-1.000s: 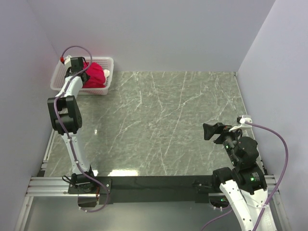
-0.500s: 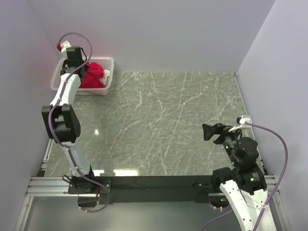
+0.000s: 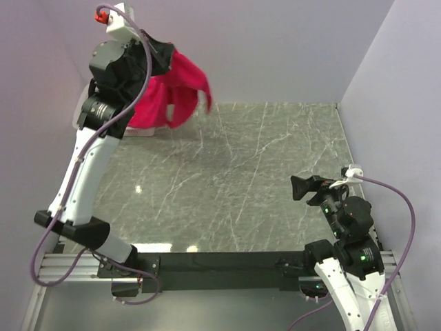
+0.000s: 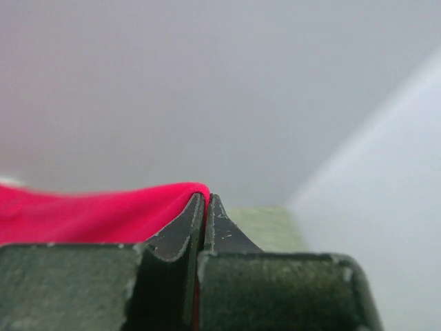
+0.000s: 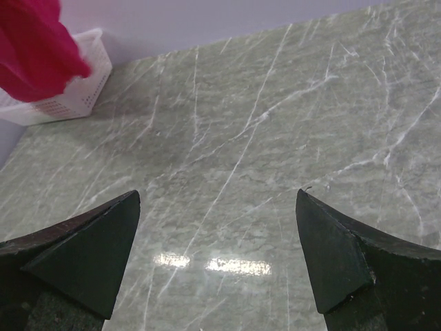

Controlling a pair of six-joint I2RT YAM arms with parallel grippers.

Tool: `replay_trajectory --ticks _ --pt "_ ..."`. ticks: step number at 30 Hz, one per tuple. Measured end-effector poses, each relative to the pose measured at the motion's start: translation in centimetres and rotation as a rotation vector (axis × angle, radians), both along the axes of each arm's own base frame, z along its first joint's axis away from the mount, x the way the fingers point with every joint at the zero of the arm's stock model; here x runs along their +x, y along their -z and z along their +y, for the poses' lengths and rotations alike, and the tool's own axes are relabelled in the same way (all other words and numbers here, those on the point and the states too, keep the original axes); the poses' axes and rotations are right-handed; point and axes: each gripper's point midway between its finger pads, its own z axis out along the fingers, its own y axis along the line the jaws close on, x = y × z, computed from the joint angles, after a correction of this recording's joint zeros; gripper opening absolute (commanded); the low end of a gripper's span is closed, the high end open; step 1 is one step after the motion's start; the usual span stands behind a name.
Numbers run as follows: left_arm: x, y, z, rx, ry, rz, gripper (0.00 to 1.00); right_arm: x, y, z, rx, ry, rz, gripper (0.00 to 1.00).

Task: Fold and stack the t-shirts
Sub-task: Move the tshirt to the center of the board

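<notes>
A bright red t-shirt [image 3: 172, 93] hangs in the air at the back left, above the table's far edge. My left gripper [image 3: 167, 56] is raised high and shut on its upper edge. In the left wrist view the red cloth [image 4: 89, 214] is pinched between the closed fingers [image 4: 180, 224]. The same t-shirt [image 5: 31, 48] shows at the top left of the right wrist view. My right gripper [image 3: 298, 187] hovers open over the right side of the table, with nothing between its fingertips [image 5: 103, 245].
A white lattice basket [image 5: 79, 89] stands at the far left corner, mostly hidden behind the hanging t-shirt in the top view. Grey walls close the back and both sides. The marble table [image 3: 241, 179] spreads between the arms.
My left arm has risen out of the basket, lifting the red t-shirt up and to the right so that it hangs free. The right arm has not moved.
</notes>
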Motion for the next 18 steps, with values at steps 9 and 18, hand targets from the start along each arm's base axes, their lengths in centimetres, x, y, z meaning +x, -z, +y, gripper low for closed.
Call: replay_trajectory --ticks 9,18 --pt "-10.6 -5.5 -9.6 -0.131 0.503 -0.095 0.0 0.2 -1.6 0.0 0.003 0.0 -0.012 0.98" --pt "-10.1 3.9 -13.3 -0.117 0.626 0.106 0.0 1.1 -0.7 0.6 -0.006 -0.02 0.051 0.92"
